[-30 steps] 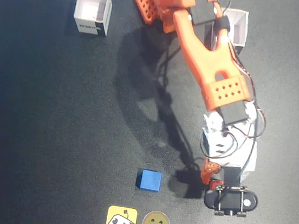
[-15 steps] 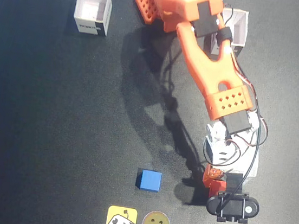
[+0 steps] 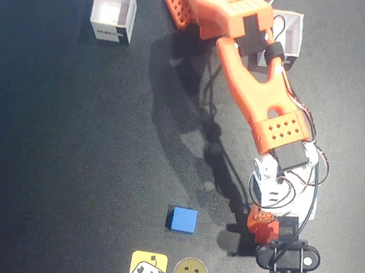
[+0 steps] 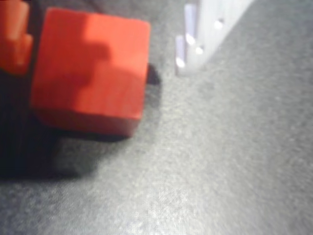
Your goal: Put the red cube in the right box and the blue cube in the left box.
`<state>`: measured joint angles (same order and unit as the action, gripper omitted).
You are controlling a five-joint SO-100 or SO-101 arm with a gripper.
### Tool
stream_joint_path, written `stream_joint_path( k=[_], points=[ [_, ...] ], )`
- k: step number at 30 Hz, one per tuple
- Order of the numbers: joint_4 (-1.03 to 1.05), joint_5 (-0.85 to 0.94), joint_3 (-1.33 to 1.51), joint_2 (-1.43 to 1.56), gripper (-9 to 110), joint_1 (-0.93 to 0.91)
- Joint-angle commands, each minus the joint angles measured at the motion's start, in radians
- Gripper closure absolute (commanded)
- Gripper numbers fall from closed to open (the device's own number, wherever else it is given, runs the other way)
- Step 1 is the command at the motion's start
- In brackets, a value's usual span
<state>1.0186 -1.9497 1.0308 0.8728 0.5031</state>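
In the fixed view the red cube (image 3: 266,234) lies on the black mat at the lower right, mostly covered by the gripper (image 3: 265,229) that reaches down over it. The wrist view shows the red cube (image 4: 90,68) large between the fingers of the gripper (image 4: 105,44). It lies against the orange finger (image 4: 13,39) on the left, and a gap separates it from the white finger (image 4: 195,34) on the right. The gripper is open. Left of the gripper, the blue cube (image 3: 181,220) sits untouched on the mat.
One white box (image 3: 108,32) stands open-topped at the upper left. A second white box (image 3: 294,42) at the upper right is partly hidden behind the orange arm (image 3: 255,85). Two stickers (image 3: 147,268) lie near the bottom edge below the blue cube.
The arm has stretched further toward the bottom of the fixed view, carrying the gripper down and slightly right over the red cube. The blue cube and both boxes have stayed put.
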Motion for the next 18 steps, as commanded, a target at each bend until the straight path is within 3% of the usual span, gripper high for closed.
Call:
stream_joint_path(
  k=[1, 13, 18],
  points=[
    [-0.037, 0.012, -0.046, 0.012, 78, -0.006],
    [-0.084, 0.021, -0.051, -0.011, 79, -0.012],
    [-0.084, 0.023, -0.043, -0.017, 85, -0.020]
  ],
)
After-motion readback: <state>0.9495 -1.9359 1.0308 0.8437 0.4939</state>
